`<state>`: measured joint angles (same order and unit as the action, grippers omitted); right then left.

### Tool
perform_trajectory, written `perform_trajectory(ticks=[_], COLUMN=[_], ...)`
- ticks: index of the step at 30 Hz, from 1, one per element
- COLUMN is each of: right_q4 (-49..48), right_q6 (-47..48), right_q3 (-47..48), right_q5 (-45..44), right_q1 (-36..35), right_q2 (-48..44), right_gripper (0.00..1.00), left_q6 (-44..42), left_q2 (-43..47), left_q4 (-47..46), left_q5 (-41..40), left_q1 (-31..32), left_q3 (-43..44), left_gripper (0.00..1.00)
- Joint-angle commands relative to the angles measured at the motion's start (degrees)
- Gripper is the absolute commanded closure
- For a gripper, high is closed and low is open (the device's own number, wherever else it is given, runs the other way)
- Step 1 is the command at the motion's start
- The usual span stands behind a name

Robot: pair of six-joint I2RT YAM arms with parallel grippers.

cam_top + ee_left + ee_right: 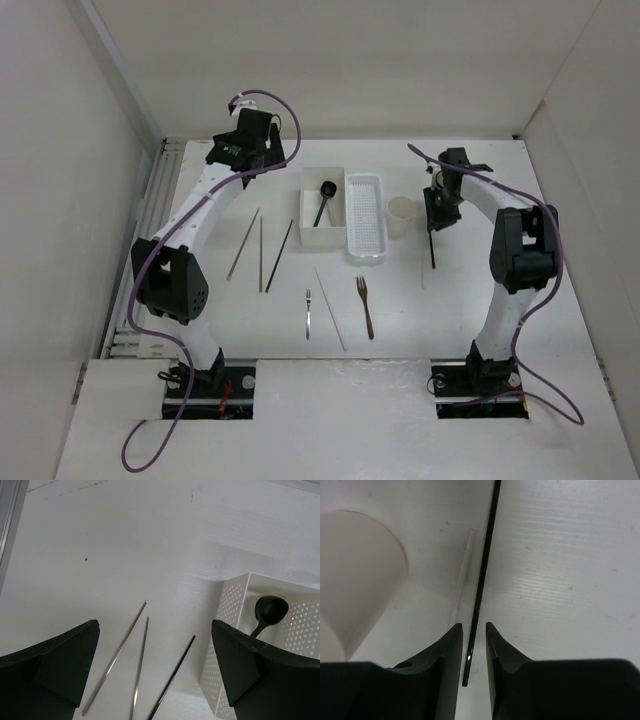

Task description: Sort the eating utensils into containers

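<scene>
the left fingers (60, 665) are spread wide and hold nothing. they hang over the back left of the desk (410, 330). under them three chopsticks lie side by side without touching: a grey chopstick (116, 657), a second grey chopstick (141, 666) and a dark chopstick (172, 676). just to their right stands the white square box (232, 600), its walls full of small holes. the black spoon (270, 611) lies inside it, bowl toward the back.

the narrow oblong basket (366, 215) stands right beside the box, and the small round cup (401, 215) stands just right of the basket.

the right fingers (447, 655) stand only a little apart, one on each side of a black chopstick (482, 580) that lies on the desk just right of the cup. its middle sits between them. i cannot tell whether they pinch it or only straddle it. a pale chopstick (464, 570) lies close along its left side, between it and the cup.

nearer the arm bases, the small silver fork (309, 312) and the brown fork (365, 305) lie on the desk with their prongs toward the back. a second pale chopstick (330, 308) lies slanted between them.
</scene>
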<state>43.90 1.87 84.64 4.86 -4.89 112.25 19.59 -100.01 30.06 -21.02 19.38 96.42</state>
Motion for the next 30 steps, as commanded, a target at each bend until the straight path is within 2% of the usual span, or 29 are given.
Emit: perform_trajectory(ticks=[1, 18, 21, 22, 24, 30], right_q4=[-1.8, -2.5, -2.5, -1.9, -1.3, -1.3], right_q6=[-1.7, -5.1, -6.3, -6.4, -7.0, -8.5], right_q3=[-0.8, -2.4, -2.4, -1.9, -1.3, -1.9], right_q5=[-1.6, -7.6, -7.6, -8.1, -8.1, -12.0], right_q1=[0.1, -2.7, -2.7, -2.7, -2.7, -2.7], right_q2=[0.2, 3.8, 3.8, 4.4, 4.4, 3.9], right_gripper=[0.67, 0.67, 0.73, 0.84, 0.98, 1.00], left_q6=[0.1, 0.1, 0.1, 0.1, 0.1, 0.1], left_q2=[3.2, 3.2, 3.8, 3.8, 3.8, 3.8], left_q4=[-0.4, -0.4, -0.4, -0.4, -1.0, -1.0], left_q5=[-0.2, -0.7, -1.3, -1.3, -1.3, -1.8], left_q1=[-0.3, -0.3, -0.3, -0.3, -0.3, -0.3], left_q3=[-0.3, -0.8, -0.8, -0.8, -0.8, -0.8], left_gripper=[0.06, 0.05, 0.05, 0.05, 0.05, 0.05])
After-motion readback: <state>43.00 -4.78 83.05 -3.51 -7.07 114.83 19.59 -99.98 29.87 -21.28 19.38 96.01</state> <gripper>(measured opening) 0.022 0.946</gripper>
